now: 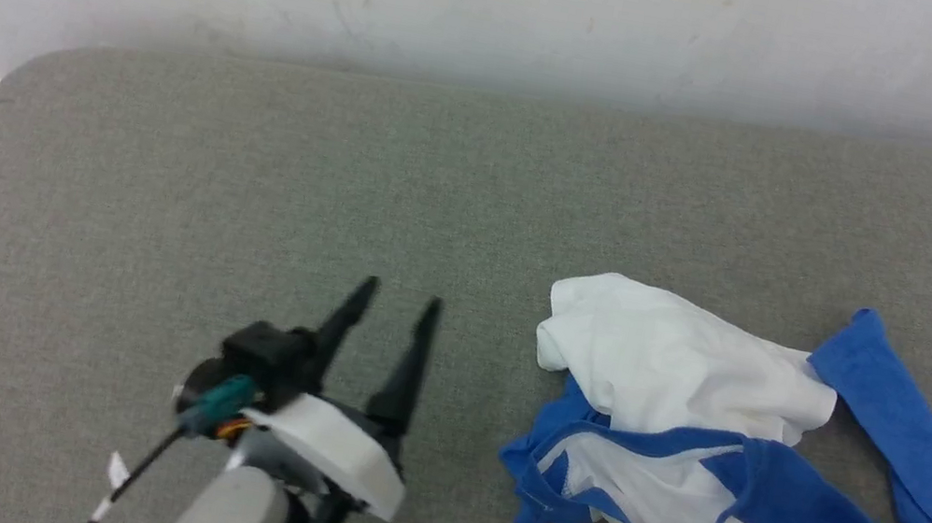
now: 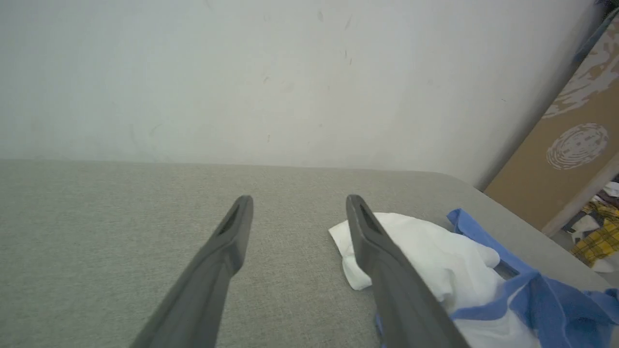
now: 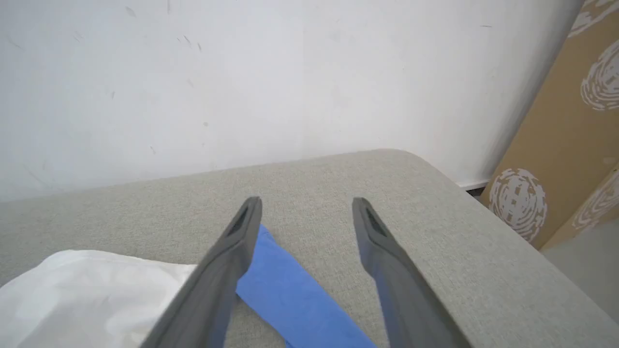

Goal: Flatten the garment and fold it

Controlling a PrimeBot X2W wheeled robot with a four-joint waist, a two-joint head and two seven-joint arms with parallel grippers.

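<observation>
The left pincer (image 1: pixel 400 296) stands wide apart, empty, over the grey surface (image 1: pixel 162 154). The right pincer (image 3: pixel 307 203) is apart above the garment (image 1: pixel 693 375), perhaps not touching its blue sleeve.

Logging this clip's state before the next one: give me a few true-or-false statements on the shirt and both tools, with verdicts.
1. The shirt lies crumpled on the grey pad. True.
2. The left tool grips the shirt. False: it is open, off to the shirt's side over bare pad.
3. The right tool is open, with a blue sleeve below it. True.
4. The shirt is red and white. False: it is blue and white.
</observation>
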